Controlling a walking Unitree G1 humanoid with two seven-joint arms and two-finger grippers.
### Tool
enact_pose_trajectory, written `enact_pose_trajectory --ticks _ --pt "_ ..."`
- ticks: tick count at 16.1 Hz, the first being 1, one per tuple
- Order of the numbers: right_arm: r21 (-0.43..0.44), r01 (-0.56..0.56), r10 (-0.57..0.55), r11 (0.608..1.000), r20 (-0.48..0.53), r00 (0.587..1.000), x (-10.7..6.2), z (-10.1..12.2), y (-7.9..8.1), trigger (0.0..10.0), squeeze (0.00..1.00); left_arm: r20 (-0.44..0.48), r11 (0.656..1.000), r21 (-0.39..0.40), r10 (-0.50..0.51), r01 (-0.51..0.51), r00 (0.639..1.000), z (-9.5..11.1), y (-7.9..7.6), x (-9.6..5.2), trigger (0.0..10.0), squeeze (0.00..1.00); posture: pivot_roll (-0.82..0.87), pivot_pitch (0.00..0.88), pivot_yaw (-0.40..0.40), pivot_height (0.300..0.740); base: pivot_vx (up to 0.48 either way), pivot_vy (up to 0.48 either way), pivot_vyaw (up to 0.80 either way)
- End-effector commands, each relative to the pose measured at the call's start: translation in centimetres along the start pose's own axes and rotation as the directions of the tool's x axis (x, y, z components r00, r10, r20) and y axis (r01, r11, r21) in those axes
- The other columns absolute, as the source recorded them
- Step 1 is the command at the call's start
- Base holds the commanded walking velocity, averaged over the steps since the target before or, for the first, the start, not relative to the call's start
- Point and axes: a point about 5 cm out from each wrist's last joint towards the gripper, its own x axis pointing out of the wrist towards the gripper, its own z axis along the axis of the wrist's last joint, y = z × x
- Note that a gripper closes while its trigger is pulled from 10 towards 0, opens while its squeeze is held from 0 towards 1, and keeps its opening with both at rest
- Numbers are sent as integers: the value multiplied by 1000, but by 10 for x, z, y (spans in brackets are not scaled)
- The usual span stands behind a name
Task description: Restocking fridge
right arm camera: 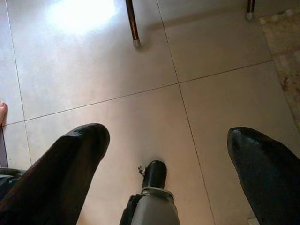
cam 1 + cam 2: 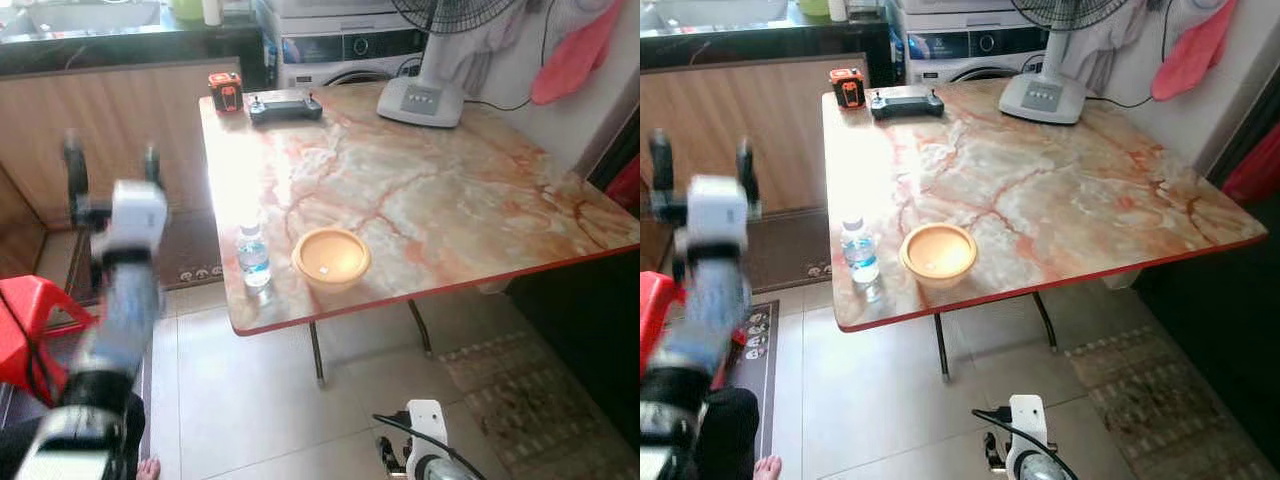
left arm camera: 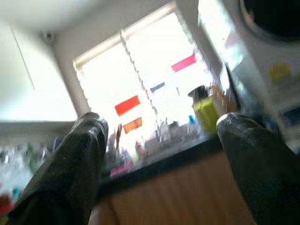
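Bottle [image 2: 253, 257] beside bowl [image 2: 331, 257]; left tool [image 2: 112, 170] apparently raised.

- a marble-patterned table [image 2: 450, 190] with a red edge stands on thin dark legs over a pale tiled floor [image 2: 260, 400].
- a black remote controller [image 2: 285, 106] lies at the table's far edge, just beside a small orange and black box [image 2: 225, 91].
- the grey base of a standing fan [image 2: 420, 100] sits on the far side of the table.
- a washing machine [image 2: 345, 50] stands behind the table.
- a pink cloth [image 2: 575, 55] hangs on the wall near the fan.
- a red plastic stool [image 2: 25, 330] stands on the floor well apart from the table.
- a dark counter [image 2: 120, 45] tops a wooden panel behind it.
- a patterned rug [image 2: 540, 400] lies on the floor at the lower right.
- a bare foot [image 1: 2, 112] shows at the floor's edge.
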Motion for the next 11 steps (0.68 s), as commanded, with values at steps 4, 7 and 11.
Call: enact_pose_trajectory --ticks 4,7,11 --pt "3 7 -7 1000 -4 1000 -1 -5 1 10000 0 10 948 -250 -202 198 979 31 -37 10 10000 0 10 0 -25 740 0 0 0" --pt "35 38 -37 999 -23 999 -2 -16 -1 10000 0 -8 886 -351 -327 303 945 36 -62 -24 10000 0 -11 0 5 740 0 0 0" --pt "86 86 -81 993 -59 995 -8 -42 -5 10000 0 -27 801 -425 -478 423 878 57 -84 -89 10000 0 -56 0 32 740 0 0 0"
